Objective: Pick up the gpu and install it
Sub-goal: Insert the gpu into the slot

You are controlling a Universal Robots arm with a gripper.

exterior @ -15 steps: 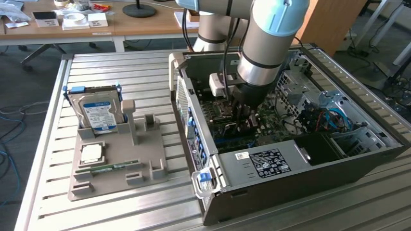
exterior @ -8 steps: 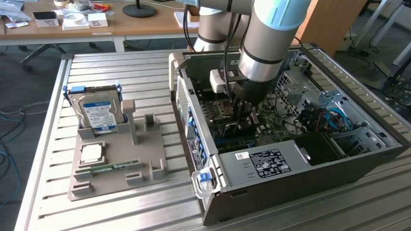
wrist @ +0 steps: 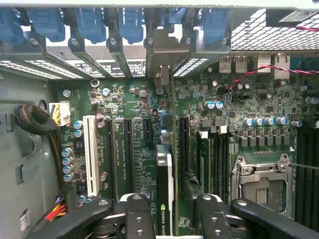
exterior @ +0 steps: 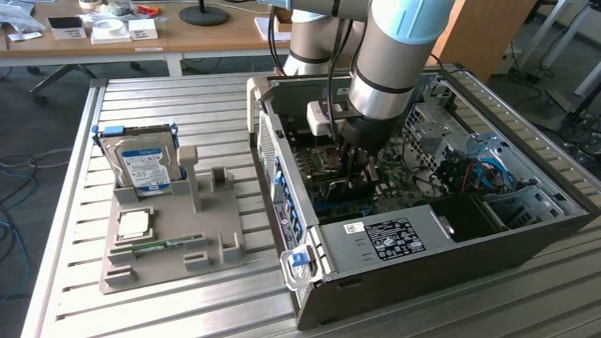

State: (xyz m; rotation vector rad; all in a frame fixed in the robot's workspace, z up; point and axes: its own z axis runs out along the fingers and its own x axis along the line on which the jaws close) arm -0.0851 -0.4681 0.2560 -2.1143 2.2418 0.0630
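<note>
Wrist view: gpu [wrist: 165,191] standing on edge in a motherboard [wrist: 149,129] slot, pale bracket [wrist: 160,50] up against the rear slot openings of the case, gripper [wrist: 167,219] part open with one finger each side of the card, not clamping it. Exterior view: gripper [exterior: 358,176] reaching down inside the open computer case [exterior: 395,267] on the slatted table [exterior: 169,105]. To the exterior view's left, grey holder tray [exterior: 174,264] carrying a hard drive [exterior: 141,163].

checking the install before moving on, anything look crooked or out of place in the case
Nothing stands out. The gpu stands on edge in a motherboard slot, its bracket at the rear slots, between the open claw fingers.
</note>
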